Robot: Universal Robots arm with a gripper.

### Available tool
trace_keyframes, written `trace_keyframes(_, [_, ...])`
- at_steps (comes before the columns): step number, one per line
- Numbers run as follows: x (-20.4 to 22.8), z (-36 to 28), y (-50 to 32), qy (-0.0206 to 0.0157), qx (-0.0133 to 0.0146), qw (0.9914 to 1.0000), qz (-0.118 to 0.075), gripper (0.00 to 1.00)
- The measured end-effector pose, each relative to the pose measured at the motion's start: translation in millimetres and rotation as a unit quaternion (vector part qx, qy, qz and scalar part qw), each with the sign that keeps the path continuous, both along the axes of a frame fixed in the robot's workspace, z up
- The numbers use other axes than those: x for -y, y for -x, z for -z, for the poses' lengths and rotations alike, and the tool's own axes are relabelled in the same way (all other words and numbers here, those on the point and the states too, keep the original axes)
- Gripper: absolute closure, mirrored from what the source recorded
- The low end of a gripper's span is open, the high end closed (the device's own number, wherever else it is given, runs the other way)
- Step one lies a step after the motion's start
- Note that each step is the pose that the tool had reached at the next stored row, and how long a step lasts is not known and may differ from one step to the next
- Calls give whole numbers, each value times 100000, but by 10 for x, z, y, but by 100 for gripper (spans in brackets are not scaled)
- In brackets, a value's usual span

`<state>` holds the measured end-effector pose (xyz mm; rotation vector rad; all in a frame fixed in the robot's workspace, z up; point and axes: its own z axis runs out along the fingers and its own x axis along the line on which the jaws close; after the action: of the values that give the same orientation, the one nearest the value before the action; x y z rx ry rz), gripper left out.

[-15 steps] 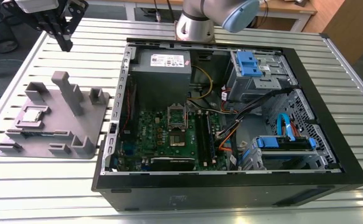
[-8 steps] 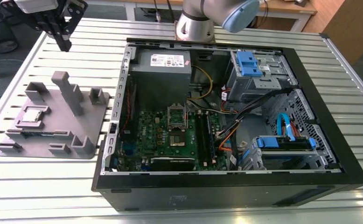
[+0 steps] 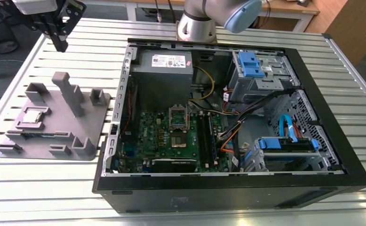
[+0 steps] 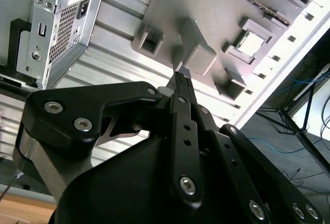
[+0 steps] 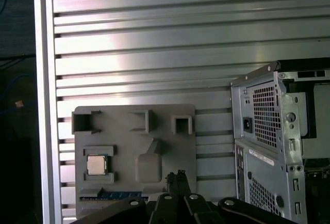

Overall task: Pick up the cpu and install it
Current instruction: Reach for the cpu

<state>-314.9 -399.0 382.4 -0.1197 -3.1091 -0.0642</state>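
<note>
The cpu (image 3: 34,116), a small square chip with a shiny silver top, lies flat in a recess of the grey plastic holder (image 3: 92,120) at the exterior view's left. It also shows in both wrist views, cpu (image 4: 251,43) and cpu (image 5: 97,164). My gripper (image 3: 60,45) hangs high above the table past the holder's far end, well apart from the chip. Its fingers are pressed together with nothing between them, as seen at the gripper (image 4: 181,77) and the gripper (image 5: 175,176). The metal-framed socket (image 3: 178,119) sits on the green board inside the open computer case.
The open computer case (image 3: 333,84) takes up the slatted metal table's middle and right, with a power supply (image 3: 164,61), cables and blue drive brackets (image 3: 249,63) inside. A tall post (image 3: 70,94) rises from the holder. The table edge (image 5: 44,105) runs beside the holder.
</note>
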Motion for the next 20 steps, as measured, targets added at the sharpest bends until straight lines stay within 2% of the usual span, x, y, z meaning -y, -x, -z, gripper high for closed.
trace_keyframes(20, [0, 10, 67, -5, 1, 100000, 2, 89])
